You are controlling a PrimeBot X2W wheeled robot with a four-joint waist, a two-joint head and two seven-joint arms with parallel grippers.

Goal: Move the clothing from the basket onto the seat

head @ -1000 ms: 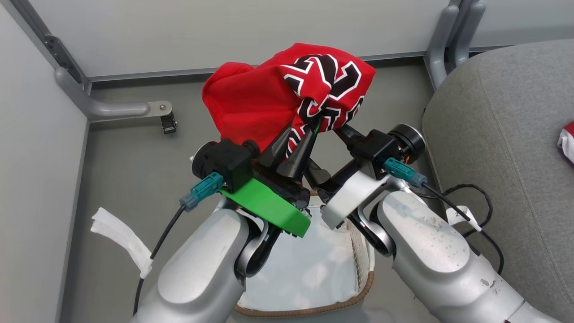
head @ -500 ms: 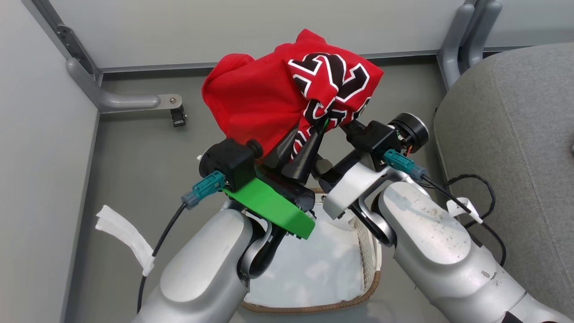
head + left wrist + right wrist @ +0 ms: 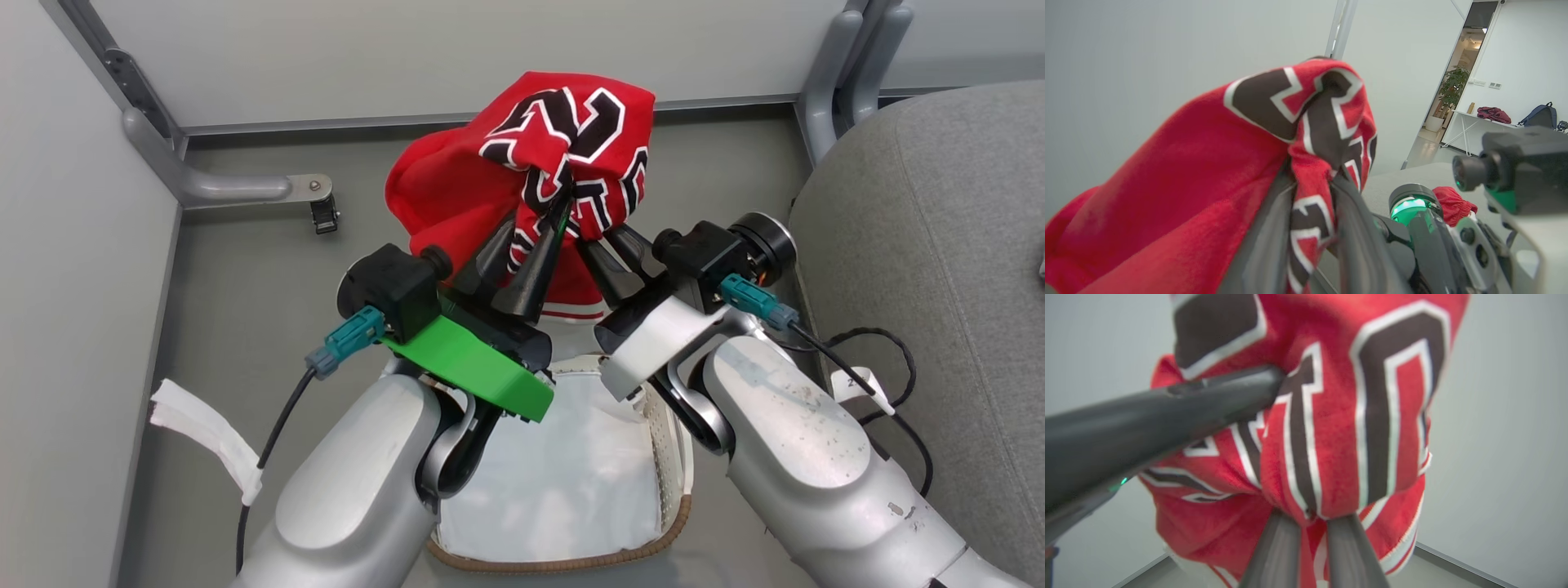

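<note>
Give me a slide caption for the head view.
Left gripper and right gripper hold jersey aloft, basket below, seat at right.

The head view looks steeply down on the jersey, shared by all views, while both wrist views face it from very close against the wall.

Bright even light; jersey blurred close to wrist cameras.

Only thing I can read is a black 0, maybe O, on the jersey. The rest's too crumpled
</note>
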